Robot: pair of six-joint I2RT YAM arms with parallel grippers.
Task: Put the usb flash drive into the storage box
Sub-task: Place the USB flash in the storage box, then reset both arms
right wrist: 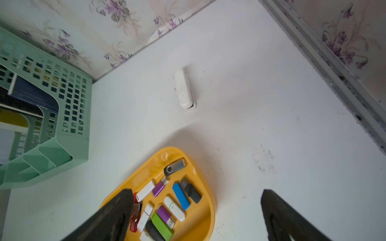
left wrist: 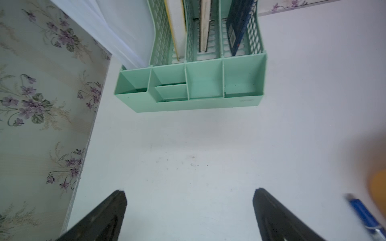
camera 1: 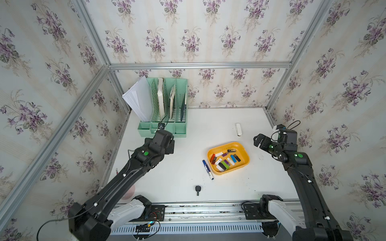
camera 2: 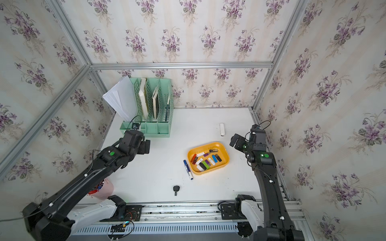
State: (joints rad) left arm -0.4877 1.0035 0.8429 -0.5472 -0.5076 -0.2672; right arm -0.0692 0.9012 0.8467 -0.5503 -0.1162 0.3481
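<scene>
The storage box (camera 1: 244, 166) is a shallow yellow-orange tray on the white table, right of centre in both top views. Several usb flash drives lie inside it, among them a blue one (right wrist: 180, 196) and a black-and-silver swivel one (right wrist: 175, 167). My right gripper (right wrist: 198, 191) hangs open above the table at the tray's (right wrist: 201, 218) right side, with nothing held. My left gripper (left wrist: 189, 191) is open and empty over bare table in front of the green organizer. The tray shows only as an orange blur (left wrist: 378, 187) in the left wrist view.
A mint-green desk organizer (camera 1: 165, 125) with papers and books stands at the back left. A white oblong device (camera 1: 238, 129) lies behind the tray. A blue marker (camera 1: 207, 169) lies along the tray's left side. A black key (camera 1: 197, 189) lies nearer the front. A pink cup (camera 2: 102, 188) stands under the left arm.
</scene>
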